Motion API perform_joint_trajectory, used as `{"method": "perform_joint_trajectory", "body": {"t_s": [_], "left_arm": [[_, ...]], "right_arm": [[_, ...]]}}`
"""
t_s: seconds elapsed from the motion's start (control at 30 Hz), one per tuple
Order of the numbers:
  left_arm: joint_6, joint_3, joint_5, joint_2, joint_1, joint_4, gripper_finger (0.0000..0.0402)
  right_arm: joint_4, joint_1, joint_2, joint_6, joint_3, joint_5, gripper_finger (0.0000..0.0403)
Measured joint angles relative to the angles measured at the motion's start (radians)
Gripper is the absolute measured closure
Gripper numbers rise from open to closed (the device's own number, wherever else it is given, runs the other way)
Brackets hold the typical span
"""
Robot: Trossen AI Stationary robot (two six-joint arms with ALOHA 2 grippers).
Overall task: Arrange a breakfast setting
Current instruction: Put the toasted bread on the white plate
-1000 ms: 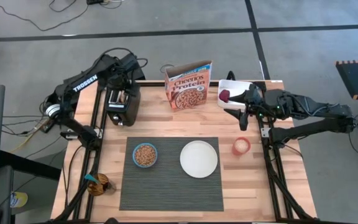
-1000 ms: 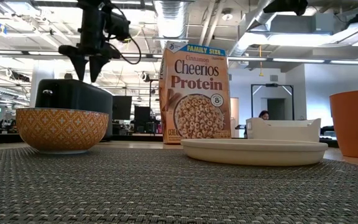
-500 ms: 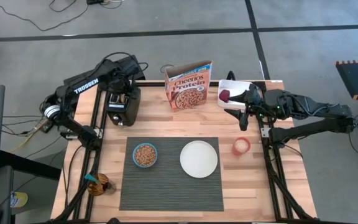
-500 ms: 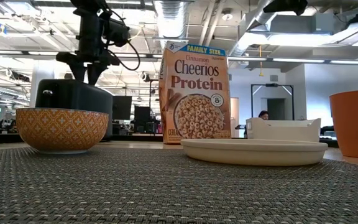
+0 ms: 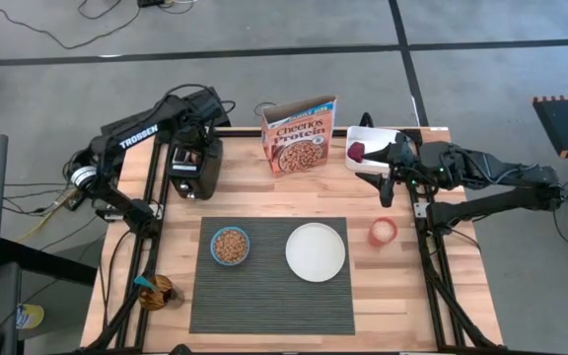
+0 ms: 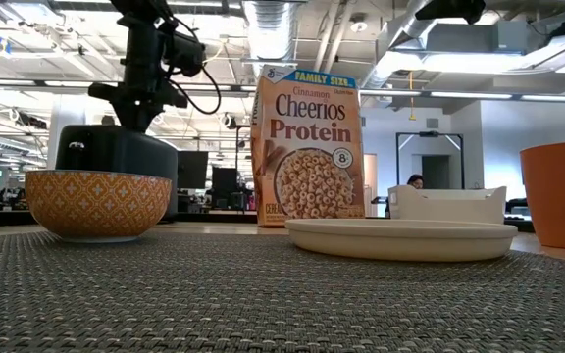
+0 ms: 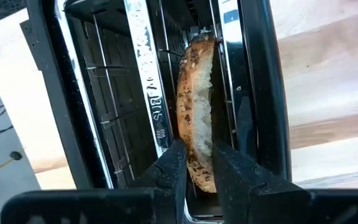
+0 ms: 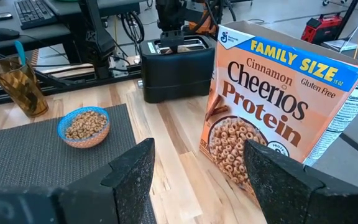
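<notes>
Two arms are seen over the tabletop (image 5: 264, 192). On the placemat (image 5: 272, 291) the white plate (image 5: 316, 250) and blue bowl (image 5: 230, 246) are laid. At the toaster (image 5: 195, 166) the bagel (image 7: 194, 118) (upright in its slot) is pinched by the left gripper (image 7: 197, 163) fingers; the right gripper (image 5: 379, 181) fingers are held spread.

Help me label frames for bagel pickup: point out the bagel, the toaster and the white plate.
bagel (image 7: 194, 112): left wrist view, cut face.
toaster (image 5: 193, 170): high view, top.
white plate (image 5: 316, 250): high view, centre.
</notes>
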Motion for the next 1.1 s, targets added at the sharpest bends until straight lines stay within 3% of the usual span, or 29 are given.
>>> {"method": "perform_joint_trajectory", "body": {"t_s": [0.47,1.1], "left_arm": [[0.016,0.028,0.006,0.001,-0.006,-0.005,0.0393],[0.016,0.517,-0.008,-0.001,-0.128,-0.246,0.0388]], "right_arm": [[0.027,0.000,0.000,0.000,0.000,0.000,0.0131],[0.035,0.000,0.000,0.000,0.000,0.001,0.0131]]}}
